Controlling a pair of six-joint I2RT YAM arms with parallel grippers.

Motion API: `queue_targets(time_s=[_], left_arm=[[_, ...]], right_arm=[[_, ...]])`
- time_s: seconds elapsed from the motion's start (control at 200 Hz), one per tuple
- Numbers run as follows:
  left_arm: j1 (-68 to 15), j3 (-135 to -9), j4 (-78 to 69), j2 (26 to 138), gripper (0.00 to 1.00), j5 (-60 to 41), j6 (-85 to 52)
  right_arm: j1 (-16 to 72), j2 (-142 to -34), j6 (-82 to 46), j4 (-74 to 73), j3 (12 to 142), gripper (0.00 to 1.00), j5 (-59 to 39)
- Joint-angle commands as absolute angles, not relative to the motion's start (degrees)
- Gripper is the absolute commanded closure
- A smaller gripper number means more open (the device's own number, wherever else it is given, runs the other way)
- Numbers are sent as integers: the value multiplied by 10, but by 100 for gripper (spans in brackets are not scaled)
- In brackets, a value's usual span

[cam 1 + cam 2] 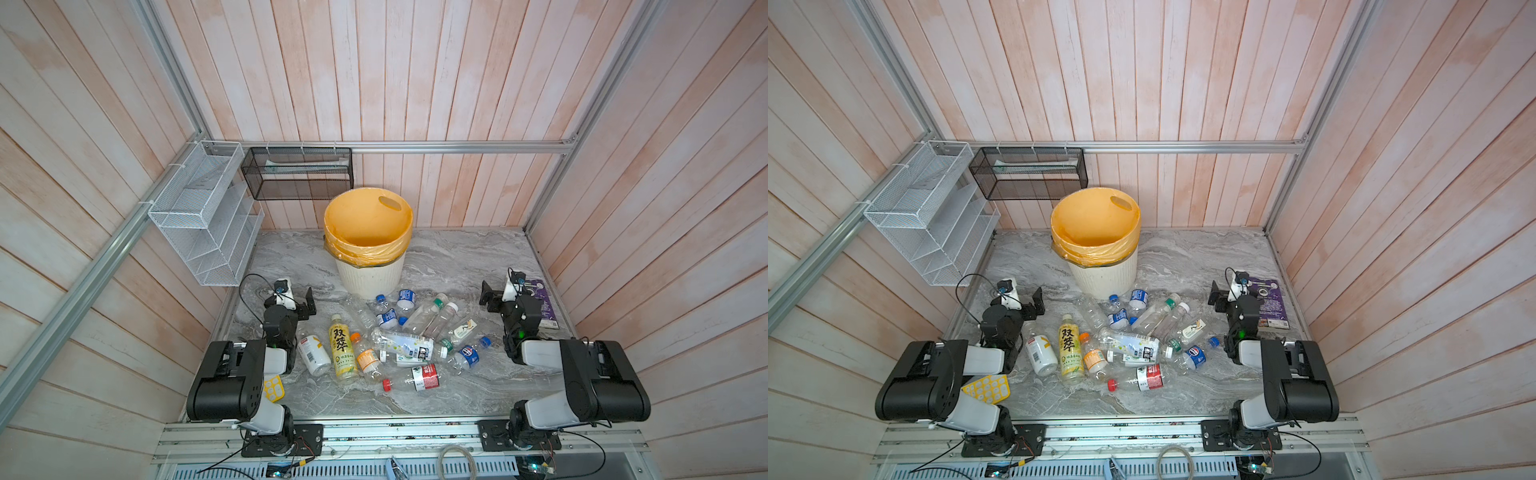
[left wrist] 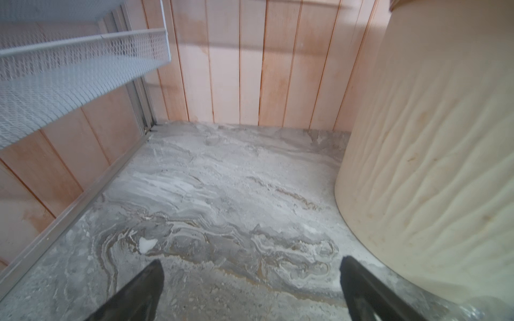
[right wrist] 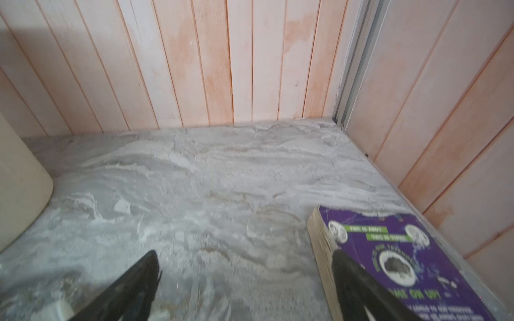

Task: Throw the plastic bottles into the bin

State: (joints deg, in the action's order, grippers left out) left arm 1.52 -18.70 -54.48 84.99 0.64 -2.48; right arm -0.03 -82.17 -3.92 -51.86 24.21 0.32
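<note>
The bin (image 1: 370, 276) is cream-white and ribbed, lined with a yellow-orange bag, and stands at the back middle of the marble table; its wall also shows in the left wrist view (image 2: 431, 139). Several plastic bottles (image 1: 399, 336) lie in a heap in front of it, among them a yellow tea bottle (image 1: 343, 349), a white one (image 1: 313, 353) and a red-labelled one (image 1: 419, 376). My left gripper (image 1: 293, 301) (image 2: 251, 264) hovers open left of the heap, over bare marble. My right gripper (image 1: 505, 297) (image 3: 244, 254) is open right of the heap, one finger over the book's edge. Neither holds anything.
A purple book (image 3: 403, 264) lies by the right wall (image 1: 544, 303). A yellow calculator (image 1: 274, 388) sits under the left arm. A white wire rack (image 1: 208, 220) and a black mesh basket (image 1: 299, 172) hang on the walls at the back left.
</note>
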Motion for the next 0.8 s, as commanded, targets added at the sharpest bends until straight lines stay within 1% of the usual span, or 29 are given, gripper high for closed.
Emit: queue_targets(time_s=[0.0, 0.065, 0.135, 0.26, 0.365, 0.49, 0.57, 0.615, 0.68, 0.795], left_arm=[[14, -275, -329, 788, 0, 28, -66], [14, -319, -221, 769, 0, 27, -98], [14, -351, -140, 751, 0, 25, -140], [1, -346, -98, 693, 0, 33, -194], [-28, -349, -34, 644, 0, 96, -241], [-52, -375, 89, 610, 0, 125, -304], [-80, -386, 177, 597, 0, 173, -348], [-88, -394, 240, 594, 0, 197, -397], [-90, -394, 302, 591, 0, 189, -446], [-108, -378, 356, 575, 1, 171, -497]], right_arm=[[-4, -779, -74, -333, 293, 4, 5], [-3, -755, -86, -284, 311, 4, 5], [-4, -730, -95, -228, 334, 3, 2], [-3, -701, -112, -169, 366, 3, -19], [-3, -692, -127, -136, 386, 3, -42], [-3, -692, -142, -119, 397, 3, -51], [-3, -693, -146, -121, 395, 3, -54], [-3, -695, -147, -118, 395, 3, -54], [-3, -698, -150, -112, 397, 3, -51], [-3, -703, -154, -100, 403, 3, -42]])
